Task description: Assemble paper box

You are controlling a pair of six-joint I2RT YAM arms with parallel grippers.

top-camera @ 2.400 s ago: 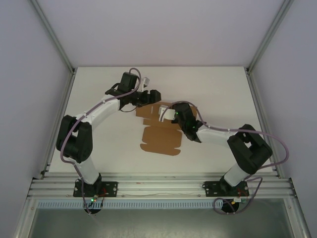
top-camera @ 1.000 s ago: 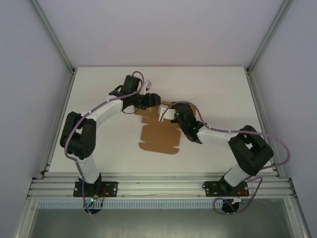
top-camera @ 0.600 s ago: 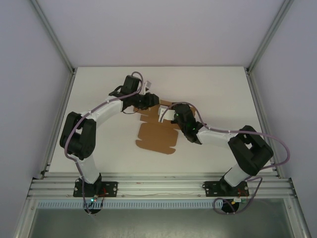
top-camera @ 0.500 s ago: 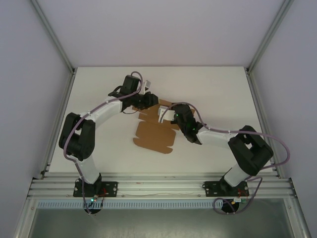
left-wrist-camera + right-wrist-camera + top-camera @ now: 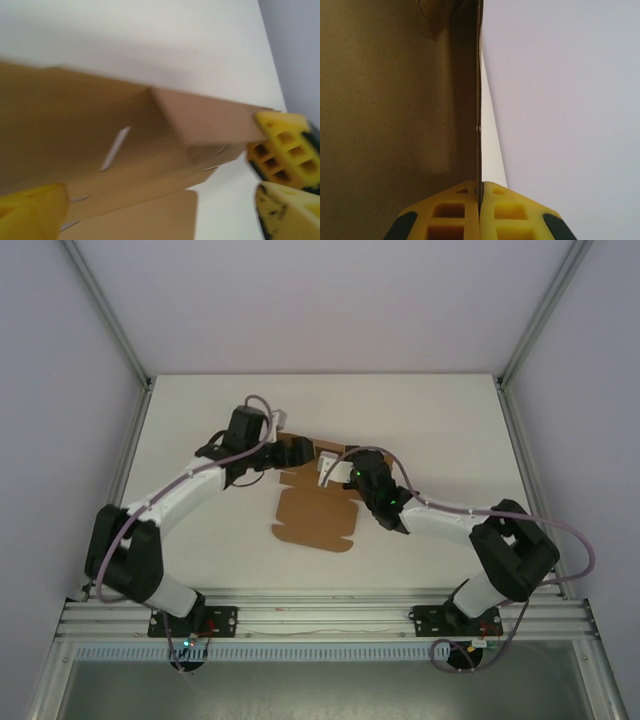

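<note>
White worktop [image 5: 200, 420] bearing the paper box [image 5: 315, 520] near centre: brown die-cut sheet, near part lying flat, far flap raised. Left pincer [image 5: 282, 452] spread wide at the sheet's far left corner. Right pincer [image 5: 479, 192] pressed together on the edge of the upright flap.

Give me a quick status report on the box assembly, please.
Left fingers open, gripping nothing. Right fingers shut on paper box flap. Nothing blocking.
</note>
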